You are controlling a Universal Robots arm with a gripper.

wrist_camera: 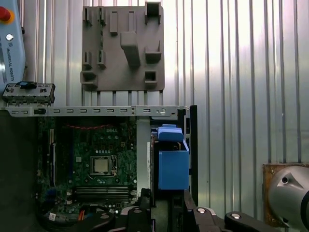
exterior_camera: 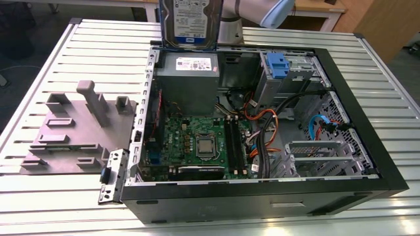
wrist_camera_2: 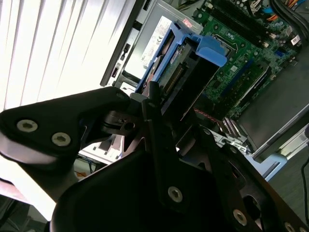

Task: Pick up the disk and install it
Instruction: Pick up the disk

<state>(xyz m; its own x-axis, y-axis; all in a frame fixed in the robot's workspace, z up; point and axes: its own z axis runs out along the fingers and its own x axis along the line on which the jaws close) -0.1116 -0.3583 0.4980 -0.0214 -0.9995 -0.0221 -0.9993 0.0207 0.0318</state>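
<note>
1. Over the far rim of the open computer case, in the exterior view, the disk hangs on end. Its long axis runs up and down and its white-and-blue label faces the camera; the print is too small to make out. Its lower edge sits just above the grey power-supply box, which carries a white sticker. A bare blue bracket stands in the bay towards the exterior view's right. The slatted table has open room on the exterior view's left, beyond a grey fixture plate.

2. Seen in the second wrist view, the gripper has its black fingers closed on the disk, clamping it from both sides. The disk's blue side rail points away from the wrist, towards the green motherboard. A white printed label shows on the box beneath it.

3. Looking straight down in the first wrist view, the disk appears edge-on with its blue plastic uppermost. It is held in the gripper just inside the case wall, beside the motherboard. The fixture plate lies close by on the table just beyond the case rim. A grey pendant with a red button and vertical lettering sits at the table edge.
</note>
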